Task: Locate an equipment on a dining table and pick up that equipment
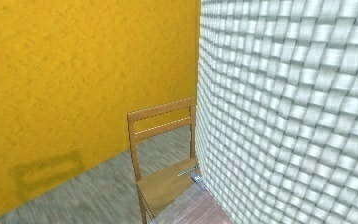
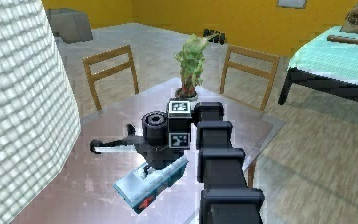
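Seemingly midway: reaches across tabletop (image 2: 242, 130), gripper (image 2: 105, 146) at ten o'clock from blue-grey box (image 2: 147, 186); cannot tell if holding anything; lifting left.

plant (image 2: 191, 62) on the table (image 2: 249, 126) — chairs (image 2: 110, 57) behind it, bed (image 2: 337, 62) right

Forward view: yellow wall (image 1: 67, 80) on the left and ahead, white woven-pattern surface (image 1: 287, 100) on the right. A wooden chair (image 1: 165, 150) with a slatted back stands between them on a grey streaked floor (image 1: 87, 190).

Arm side view: glossy greyish table (image 2: 97, 125) mid-frame, with a left chair (image 2: 111, 68) and a right chair (image 2: 249, 70) at its far edge. A potted plant (image 2: 191, 62) stands on the table near that edge. Bed (image 2: 337, 60) with a teal cover top right. Grey box (image 2: 69, 24) on the floor by the yellow wall, top left. Same woven surface at the left edge.
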Motion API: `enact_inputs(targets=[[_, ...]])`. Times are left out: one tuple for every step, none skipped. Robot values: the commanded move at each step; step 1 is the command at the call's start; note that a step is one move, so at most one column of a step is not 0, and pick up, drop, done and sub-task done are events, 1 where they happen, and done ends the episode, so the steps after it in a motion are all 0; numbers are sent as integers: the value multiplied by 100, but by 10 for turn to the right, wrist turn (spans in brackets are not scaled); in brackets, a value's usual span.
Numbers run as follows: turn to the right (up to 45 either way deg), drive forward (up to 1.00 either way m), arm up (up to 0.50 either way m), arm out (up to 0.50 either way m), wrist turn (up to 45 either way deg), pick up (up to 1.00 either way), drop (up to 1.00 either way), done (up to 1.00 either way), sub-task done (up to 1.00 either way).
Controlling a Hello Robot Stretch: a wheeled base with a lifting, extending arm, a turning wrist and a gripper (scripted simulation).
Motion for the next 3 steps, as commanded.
enact_inputs(targets=[[0, 0, -30, 0, 0, 0, 0, 0, 0], [0, 0, 0, 0, 0, 100, 0, 0, 0], [0, 0, 10, 0, 0, 0, 0, 0, 0]])
